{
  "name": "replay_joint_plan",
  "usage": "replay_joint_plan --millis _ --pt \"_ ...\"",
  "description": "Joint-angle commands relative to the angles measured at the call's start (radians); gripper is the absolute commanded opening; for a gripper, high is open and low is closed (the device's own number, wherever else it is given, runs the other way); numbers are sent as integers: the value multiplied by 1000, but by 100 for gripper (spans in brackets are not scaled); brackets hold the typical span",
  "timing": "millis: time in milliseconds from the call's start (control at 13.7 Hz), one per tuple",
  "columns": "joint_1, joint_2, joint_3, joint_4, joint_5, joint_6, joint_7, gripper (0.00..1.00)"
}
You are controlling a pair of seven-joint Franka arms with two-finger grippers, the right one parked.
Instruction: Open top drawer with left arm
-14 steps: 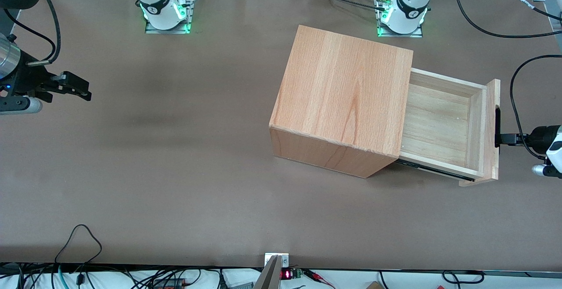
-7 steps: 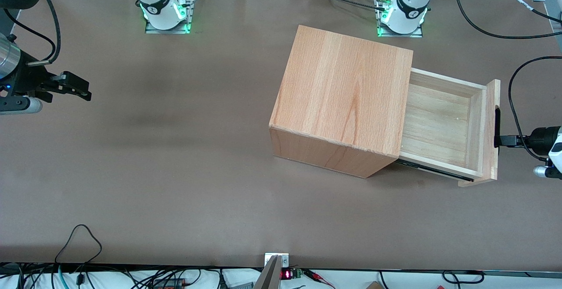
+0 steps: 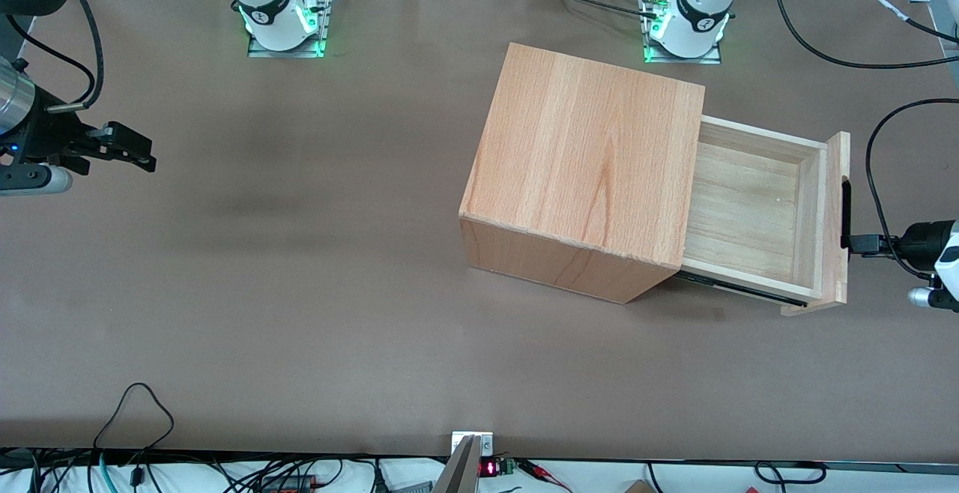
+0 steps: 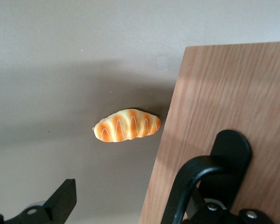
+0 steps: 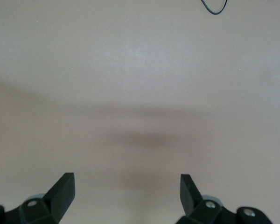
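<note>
- The left arm's gripper (image 3: 858, 242) sits at the handle (image 3: 846, 213) on the top drawer's front panel (image 3: 837, 223), near the table (image 3: 300, 291) edge at the working arm's end.
- In the wrist view its fingers (image 4: 60, 203) stand well apart, one clear of the wood over the table surface, the other hidden by the handle (image 4: 210, 177). The gripper is open, hooked through the handle loop rather than pinching it; whether it touches the bar cannot be told.
- The top drawer (image 3: 757, 216) stands pulled well out of the cabinet (image 3: 584, 171), its pale plank floor exposed and nothing visible inside, so the task looks close to done.
- Judged from the build, the drawer is stiff, light wood on a dark runner seen under its nearer side. It should slide easily if pulled straight along the runner; a skewed pull could bind it or drag the cabinet.
- The rigid black handle is the sensible hold, near its middle.
- Only the wrist view shows a toy bread loaf (image 4: 127, 126) lying on the table just beside the panel's edge. The front view alone shows how far the drawer is out.
</note>
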Motion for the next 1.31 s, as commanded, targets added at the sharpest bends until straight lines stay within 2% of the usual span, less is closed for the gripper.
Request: replay_joint_plan --millis 0,728,1238 --pt "1 22 -3 46 -8 -35 11 100" --pt "19 22 3 48 -10 -87 8 100" --pt "19 -22 3 48 -6 -141 4 100"
